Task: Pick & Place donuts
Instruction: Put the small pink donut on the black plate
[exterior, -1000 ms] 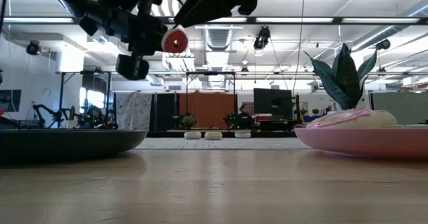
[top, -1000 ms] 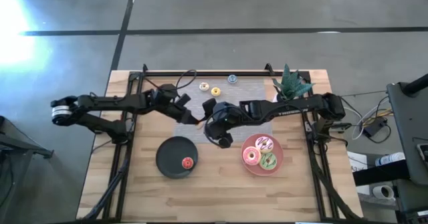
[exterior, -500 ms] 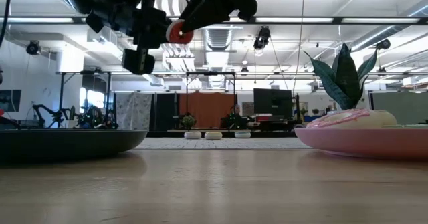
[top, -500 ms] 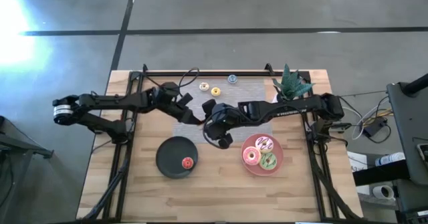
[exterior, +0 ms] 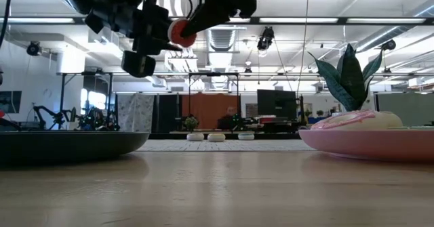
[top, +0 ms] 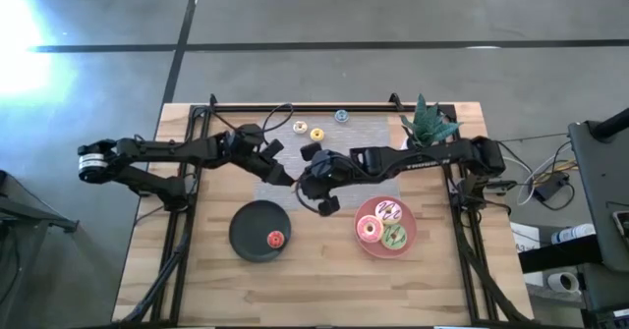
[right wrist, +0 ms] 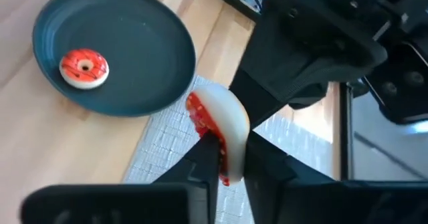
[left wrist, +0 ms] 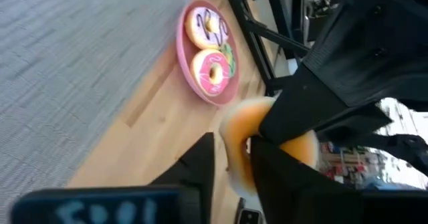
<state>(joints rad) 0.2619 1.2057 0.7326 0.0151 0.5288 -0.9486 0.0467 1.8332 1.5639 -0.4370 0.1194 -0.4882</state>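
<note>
A tiny orange-red donut point(exterior: 180, 32) hangs high above the table's middle, between my two grippers. My left gripper point(top: 283, 175) comes from the left and my right gripper point(top: 305, 180) from the right; the right is closing on it while the left is opening to let go. Another tiny orange-red donut point(top: 275, 239) lies on the dark plate point(top: 246, 233). The three larger donuts, pink-white point(top: 390, 212), pink-orange point(top: 370, 230) and green point(top: 394, 237), lie on the pink plate point(top: 366, 248). A tiny cream-white donut, a yellow one point(top: 300, 126) and a blue one point(top: 341, 116) lie on the grey mat point(top: 369, 135). My left gripper is opening to release the tiny donut's rim point(left wrist: 235, 150) between its two fingers, coming about level from the table's left. The donut is lifted clear of the table. My right gripper's fingers cover part of it. My right gripper pinches the donut's opposite rim point(right wrist: 224, 147) between its two fingers, one on the red icing side and one on the pale underside. It comes slanting down from the table's right. The donut stands on edge, clear of the table.
A potted plant point(top: 428, 125) stands at the far right of the table. A dark frame point(top: 295, 106) and cables run along the far edge. Bare wood point(top: 324, 290) lies toward the near edge, in front of both plates.
My right gripper has hardly moved but has closed on the donut, up against my left gripper. The tiny donut between them has risen slightly and stays clear of the table.
</note>
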